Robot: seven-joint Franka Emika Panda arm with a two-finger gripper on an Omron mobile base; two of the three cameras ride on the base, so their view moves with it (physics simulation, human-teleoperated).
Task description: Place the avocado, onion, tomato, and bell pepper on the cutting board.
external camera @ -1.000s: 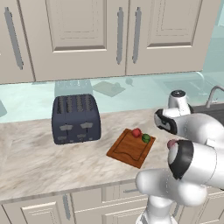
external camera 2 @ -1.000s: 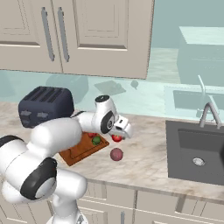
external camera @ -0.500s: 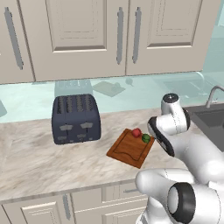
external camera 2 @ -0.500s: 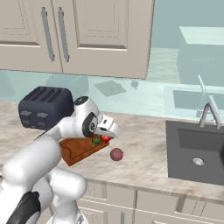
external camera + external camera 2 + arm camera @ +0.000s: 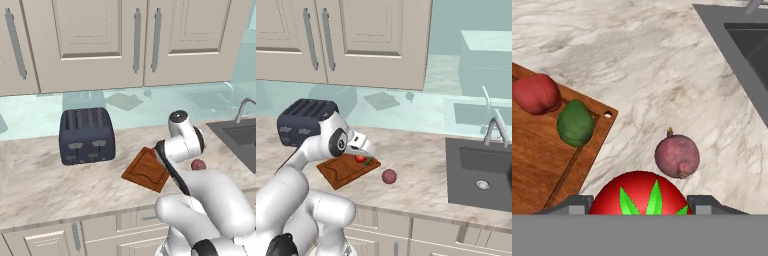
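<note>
Clamping the tomato (image 5: pixel 643 194) at bottom centre, my claw (image 5: pixel 643 206) hangs with the onion (image 5: pixel 677 156) just above-right on the counter (image 5: pixel 662 75), while avocado (image 5: pixel 575 123) and bell pepper (image 5: pixel 535 94) rest on the cutting board (image 5: pixel 542 165) at left.

Dark toaster (image 5: pixel 87 135) on counter (image 5: pixel 40 180); sink (image 5: pixel 483 172) rightward.

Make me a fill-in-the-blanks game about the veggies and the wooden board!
1. The green avocado lies on the ____ board.
2. The onion sits on the counter between the cutting board and the ____.
3. Next to the avocado on the board lies the red bell ____.
4. The fruit with green leaves held between the gripper fingers is the ____.

Missing words: cutting; sink; pepper; tomato
</note>
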